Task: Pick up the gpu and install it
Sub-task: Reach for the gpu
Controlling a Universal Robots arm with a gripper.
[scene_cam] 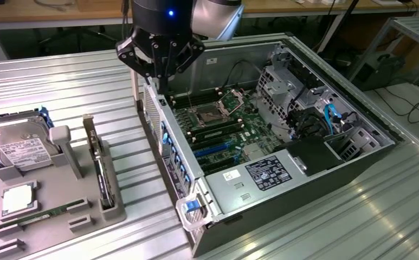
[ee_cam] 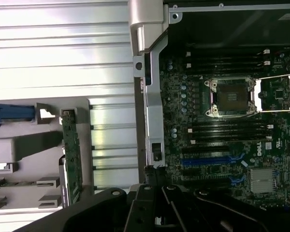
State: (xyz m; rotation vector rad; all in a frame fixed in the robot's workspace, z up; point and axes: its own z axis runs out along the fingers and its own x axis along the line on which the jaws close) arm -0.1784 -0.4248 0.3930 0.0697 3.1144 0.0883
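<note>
1. One arm shows in the exterior view. Its gripper points straight down above the open case's wall on the exterior view's left. The fingers are clenched together and grasp nothing.
2. Same view: the gpu stands on edge in a slot of a grey holder on the ribbed worktop. It is untouched. It lies well apart from the fingers, toward the exterior view's left and nearer the camera. Its long axis runs from far to near, roughly parallel with the case wall. The silver bracket is at the far end, the end closest to the fingers. A hard drive sits in the same holder, farther toward the exterior view's left.
3. Wrist view: the gripper appears as dark linkage hanging over the case wall, with the motherboard on one side.
4. Same view: the gpu shows as a thin green strip upright in the holder. A bare band of worktop separates it from the case. It lies on the opposite side of the wall from the motherboard, long axis parallel to that wall.
5. Judgement: no grasp has begun, since the fingers are over the case rather than the card.
</note>
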